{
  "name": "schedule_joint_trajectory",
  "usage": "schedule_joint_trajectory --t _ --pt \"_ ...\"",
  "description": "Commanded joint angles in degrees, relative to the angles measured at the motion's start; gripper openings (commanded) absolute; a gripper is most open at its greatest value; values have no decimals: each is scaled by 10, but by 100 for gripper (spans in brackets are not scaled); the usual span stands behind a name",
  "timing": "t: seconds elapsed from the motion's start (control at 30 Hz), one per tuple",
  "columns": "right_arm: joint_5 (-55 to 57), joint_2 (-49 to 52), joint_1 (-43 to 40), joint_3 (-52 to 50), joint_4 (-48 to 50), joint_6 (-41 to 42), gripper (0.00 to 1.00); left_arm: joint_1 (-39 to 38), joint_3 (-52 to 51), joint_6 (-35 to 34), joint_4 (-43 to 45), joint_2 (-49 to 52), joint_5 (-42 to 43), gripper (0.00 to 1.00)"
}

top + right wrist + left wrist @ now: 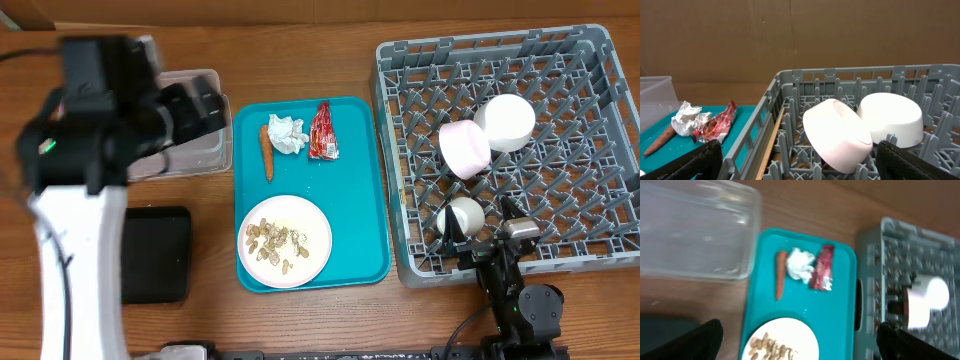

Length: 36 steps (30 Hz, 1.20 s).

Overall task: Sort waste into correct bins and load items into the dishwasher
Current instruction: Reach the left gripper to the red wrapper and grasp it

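Observation:
On the teal tray (355, 200) lie a thin orange carrot (268, 151), a crumpled white paper wad (287, 134), a red snack wrapper (323, 131) and a white plate (314, 226) with beige food scraps (275, 243). The grey dish rack (400, 150) holds a pink bowl (464, 149), a white bowl (505, 122) and a small white cup (461, 216). A wooden chopstick (771, 142) lies along the rack's left wall. My left gripper (800, 347) is open and empty, up over the clear tub (205, 150). My right gripper (800, 167) is open and empty at the rack's front.
A flat black tray (155, 255) lies at the front left beside the teal tray. The left arm's white body (80, 260) stands over the table's left side. A brown cardboard wall (790, 35) stands behind the rack.

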Motion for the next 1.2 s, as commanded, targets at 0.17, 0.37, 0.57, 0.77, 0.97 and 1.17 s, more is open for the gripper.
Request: schedule_joint_trajectory --t 0.17,0.37,0.57,0.77,0.97,1.17 --pt "-1 -5 -2 -6 2 -2 100 -106 5 48 122 144 43 90" --pt "-1 -5 -2 -6 2 -2 100 -194 5 48 182 257 -96 85" --pt "-1 -5 -2 -6 2 -2 100 -239 5 65 270 356 -186 86" --pt "-1 -5 -2 -6 2 -2 100 -241 5 65 327 428 -201 83" --pt "-1 -5 -2 -6 2 -2 100 -241 5 65 331 466 -198 74" --pt "-1 -5 -2 -6 2 -2 100 -242 17 64 323 454 -159 20"
